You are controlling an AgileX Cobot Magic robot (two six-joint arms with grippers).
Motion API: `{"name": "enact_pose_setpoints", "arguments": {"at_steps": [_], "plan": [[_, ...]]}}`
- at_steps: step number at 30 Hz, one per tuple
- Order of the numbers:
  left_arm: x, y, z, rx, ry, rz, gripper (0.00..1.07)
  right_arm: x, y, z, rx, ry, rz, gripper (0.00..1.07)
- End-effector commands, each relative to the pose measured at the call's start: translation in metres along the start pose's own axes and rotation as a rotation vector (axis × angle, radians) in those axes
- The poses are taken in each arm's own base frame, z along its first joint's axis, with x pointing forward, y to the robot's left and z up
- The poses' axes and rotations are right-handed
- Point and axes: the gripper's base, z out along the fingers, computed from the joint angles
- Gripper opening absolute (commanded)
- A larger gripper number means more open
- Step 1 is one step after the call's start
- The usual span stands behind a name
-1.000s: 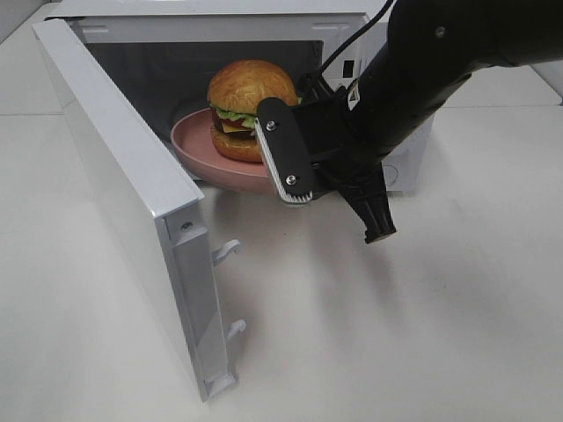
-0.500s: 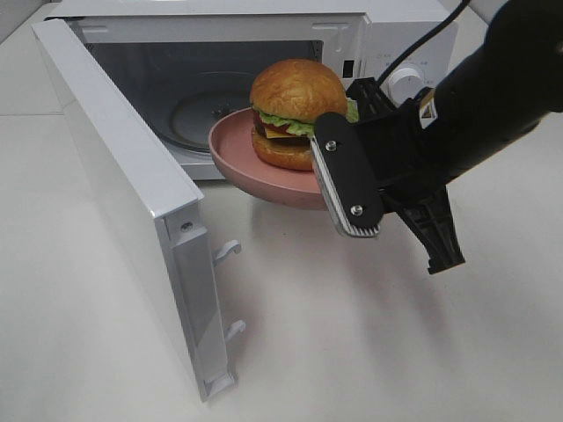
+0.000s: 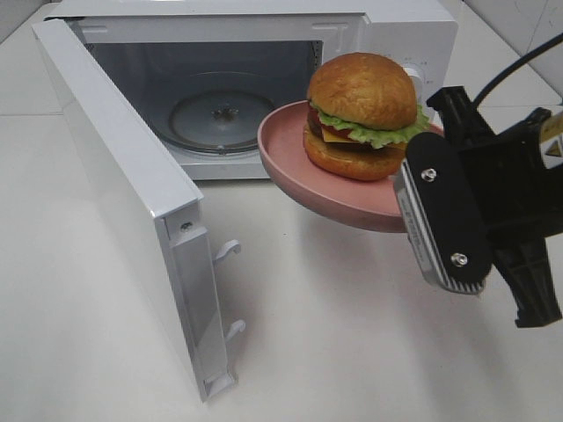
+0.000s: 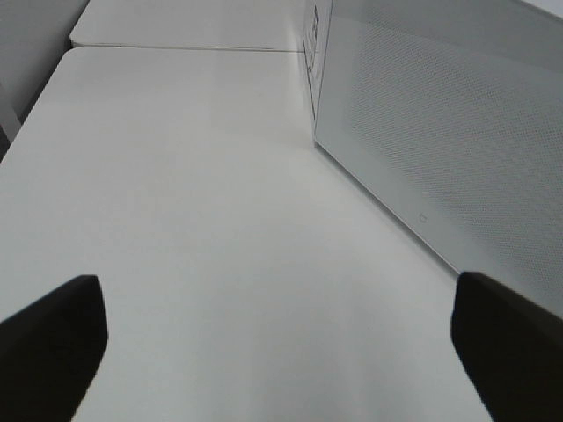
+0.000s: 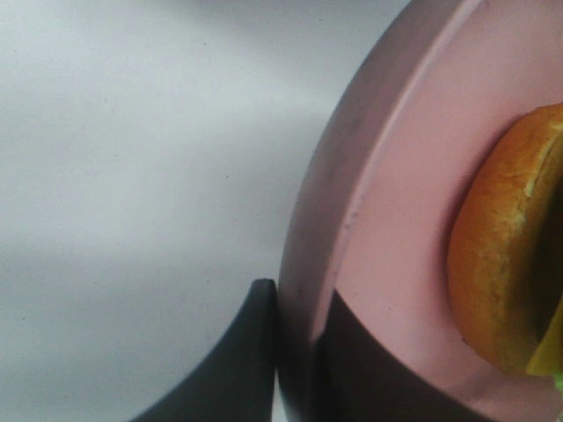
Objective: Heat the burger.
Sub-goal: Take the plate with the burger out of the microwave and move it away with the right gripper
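Burger (image 3: 361,114) sat upright on a pink plate (image 3: 299,171), and the plate hung in the air just outside the open microwave (image 3: 387,26), in front of its control side and well clear of the glass turntable (image 3: 224,112) inside. The right gripper (image 3: 413,189) carried it, fingers (image 5: 255,352) clamped on the plate's rim nearest the arm, one above and one below the lip. The left gripper (image 4: 277,352) stood with its fingers wide apart and held nothing, near the outer face of the microwave door (image 4: 457,149), which was swung fully open.

The hold was on one edge only, so the loaded plate looked prone to sag or twist. A quick move could tip it toward the tabletop (image 3: 352,334) and slide the burger off. Swung back toward the microwave, the plate's far rim could strike the cavity frame.
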Motion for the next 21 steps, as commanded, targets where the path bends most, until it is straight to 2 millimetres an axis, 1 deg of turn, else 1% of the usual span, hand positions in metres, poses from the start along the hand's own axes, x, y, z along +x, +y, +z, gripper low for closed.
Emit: {"name": "enact_pose_setpoints", "arguments": {"at_steps": [1, 3, 4, 6, 9, 11, 12, 13, 15, 17, 20, 21], "plan": [[0.002, 0.000, -0.002, 0.005, -0.025, 0.001, 1.01, 0.003, -0.001, -0.013, 0.069, 0.007, 0.002, 0.00], [0.002, 0.000, -0.002, 0.005, -0.025, 0.001, 1.01, 0.008, 0.008, -0.023, 0.071, 0.032, 0.036, 0.00], [0.002, 0.000, -0.002, 0.005, -0.025, 0.001, 1.01, 0.008, 0.008, -0.023, 0.071, 0.032, 0.036, 0.00], [0.002, 0.000, -0.002, 0.005, -0.025, 0.001, 1.01, 0.015, 0.017, -0.033, 0.056, 0.078, 0.103, 0.00], [0.002, 0.000, -0.002, 0.005, -0.025, 0.001, 1.01, 0.016, 0.018, -0.037, 0.054, 0.091, 0.127, 0.00], [0.002, 0.000, -0.002, 0.005, -0.025, 0.001, 1.01, 0.021, 0.021, -0.044, 0.054, 0.138, 0.197, 0.00], [0.002, 0.000, -0.002, 0.005, -0.025, 0.001, 1.01, 0.021, 0.021, -0.044, 0.054, 0.138, 0.197, 0.00], [0.002, 0.000, -0.002, 0.005, -0.025, 0.001, 1.01, 0.025, 0.024, -0.047, 0.044, 0.174, 0.256, 0.00], [0.002, 0.000, -0.002, 0.005, -0.025, 0.001, 1.01, 0.027, 0.025, -0.047, 0.038, 0.194, 0.283, 0.00], [0.002, 0.000, -0.002, 0.005, -0.025, 0.001, 1.01, 0.034, 0.029, -0.049, 0.022, 0.285, 0.424, 0.00], [0.002, 0.000, -0.002, 0.005, -0.025, 0.001, 1.01, 0.036, 0.029, -0.050, 0.026, 0.303, 0.449, 0.00], [0.002, 0.000, -0.002, 0.005, -0.025, 0.001, 1.01, 0.039, 0.031, -0.051, 0.035, 0.343, 0.524, 0.00]]}}
